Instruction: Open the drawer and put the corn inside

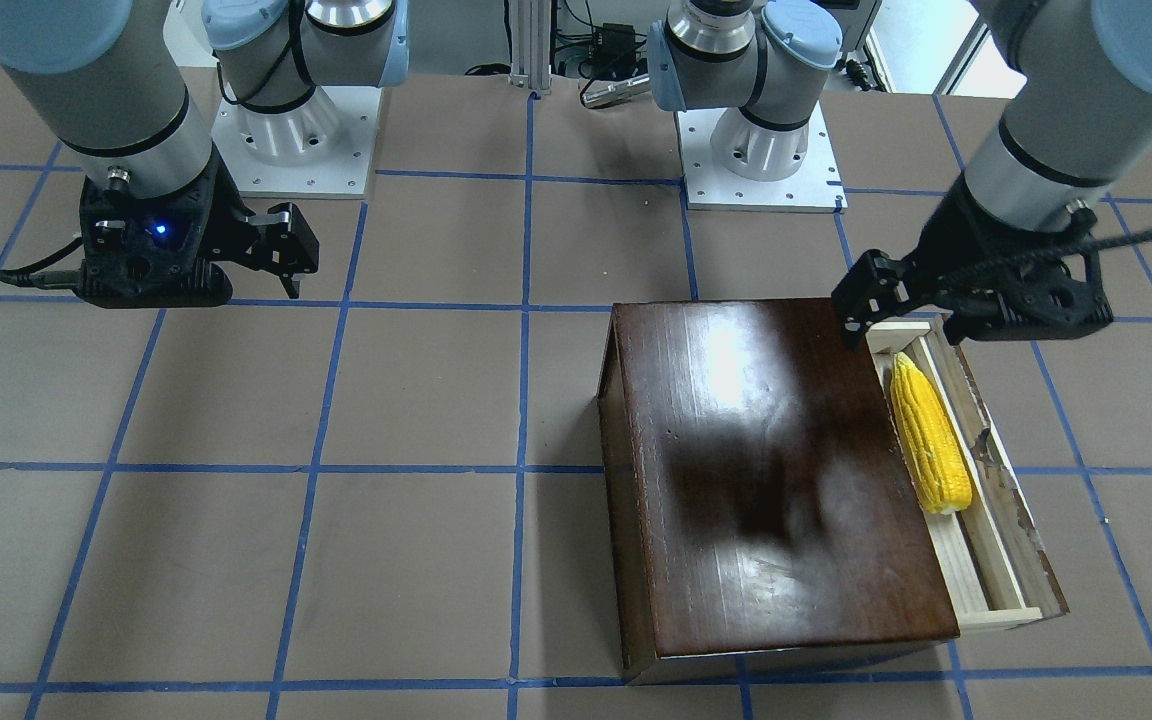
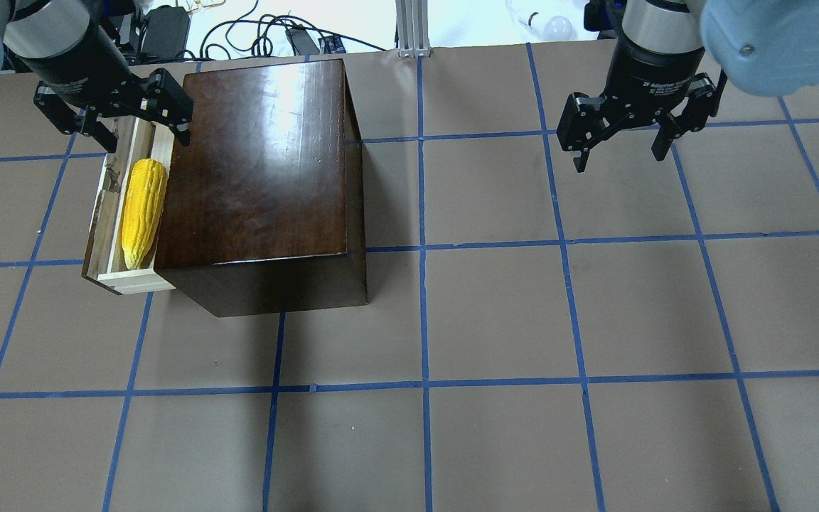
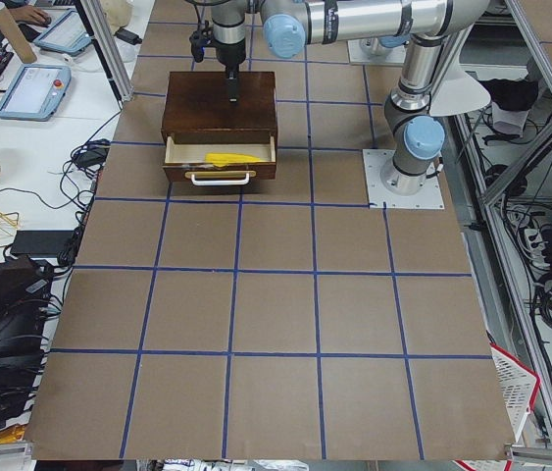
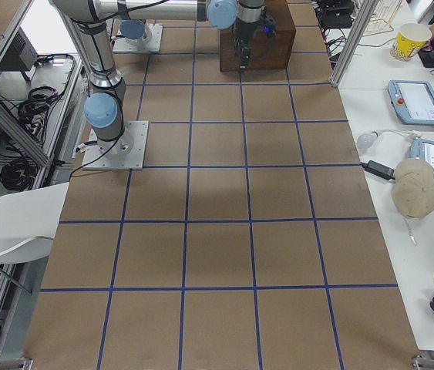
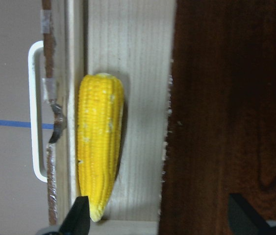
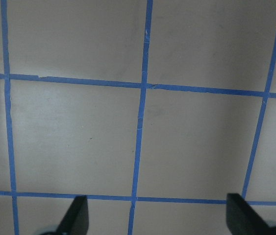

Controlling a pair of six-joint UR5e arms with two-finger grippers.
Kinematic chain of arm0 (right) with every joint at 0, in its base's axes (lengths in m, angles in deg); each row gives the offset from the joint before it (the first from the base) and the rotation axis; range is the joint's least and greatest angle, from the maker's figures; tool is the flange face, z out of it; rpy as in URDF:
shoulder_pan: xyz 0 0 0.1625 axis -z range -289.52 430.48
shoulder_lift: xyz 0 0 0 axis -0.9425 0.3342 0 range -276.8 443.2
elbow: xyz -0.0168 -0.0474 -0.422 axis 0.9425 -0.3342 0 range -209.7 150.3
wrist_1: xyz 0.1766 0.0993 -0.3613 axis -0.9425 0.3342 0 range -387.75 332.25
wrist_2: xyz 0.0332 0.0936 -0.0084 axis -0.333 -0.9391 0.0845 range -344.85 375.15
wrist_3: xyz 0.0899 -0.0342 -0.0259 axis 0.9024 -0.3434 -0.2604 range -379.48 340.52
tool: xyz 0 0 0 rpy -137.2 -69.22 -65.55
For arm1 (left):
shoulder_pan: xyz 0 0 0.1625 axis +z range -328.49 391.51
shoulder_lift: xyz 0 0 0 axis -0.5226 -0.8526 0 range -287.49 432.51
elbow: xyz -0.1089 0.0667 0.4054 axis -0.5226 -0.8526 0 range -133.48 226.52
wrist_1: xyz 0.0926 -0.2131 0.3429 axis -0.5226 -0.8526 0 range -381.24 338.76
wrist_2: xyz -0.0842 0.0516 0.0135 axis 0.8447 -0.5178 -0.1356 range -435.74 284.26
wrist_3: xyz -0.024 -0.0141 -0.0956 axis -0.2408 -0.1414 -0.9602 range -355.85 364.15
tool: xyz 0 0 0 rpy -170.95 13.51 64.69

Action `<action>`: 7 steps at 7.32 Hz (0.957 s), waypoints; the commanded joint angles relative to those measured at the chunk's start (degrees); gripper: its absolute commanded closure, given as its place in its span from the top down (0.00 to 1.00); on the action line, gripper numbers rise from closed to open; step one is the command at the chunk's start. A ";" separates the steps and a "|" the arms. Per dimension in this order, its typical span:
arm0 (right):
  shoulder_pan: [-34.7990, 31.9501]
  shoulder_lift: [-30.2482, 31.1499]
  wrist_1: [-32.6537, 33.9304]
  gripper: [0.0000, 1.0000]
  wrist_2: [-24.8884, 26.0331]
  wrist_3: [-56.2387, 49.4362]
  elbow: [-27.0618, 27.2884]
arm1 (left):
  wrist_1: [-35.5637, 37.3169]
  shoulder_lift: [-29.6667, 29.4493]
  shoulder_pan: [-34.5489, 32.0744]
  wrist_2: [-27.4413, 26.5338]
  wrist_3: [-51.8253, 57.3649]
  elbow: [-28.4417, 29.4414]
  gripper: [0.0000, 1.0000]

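The yellow corn [image 2: 143, 213] lies lengthwise in the pulled-out pale wood drawer [image 2: 97, 238], which sticks out of the dark-brown box [image 2: 260, 163]. It also shows in the front view [image 1: 928, 435] and in the left wrist view [image 5: 100, 147], beside the white handle [image 5: 36, 112]. My left gripper [image 2: 136, 135] is open and empty. It hovers above the drawer, apart from the cob. My right gripper [image 2: 619, 153] is open and empty, high over bare table far to the right.
The table is brown with blue tape grid lines. The two arm bases [image 1: 291, 140] stand at the robot's edge. Cables and equipment [image 2: 288, 35] lie beyond the box's far side. The right wrist view shows only table [image 6: 142, 122].
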 commanded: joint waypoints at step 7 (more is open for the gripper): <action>-0.05 0.01 0.00 1.00 0.00 0.00 0.00 | -4.66 3.59 -6.89 0.03 -1.53 0.70 1.00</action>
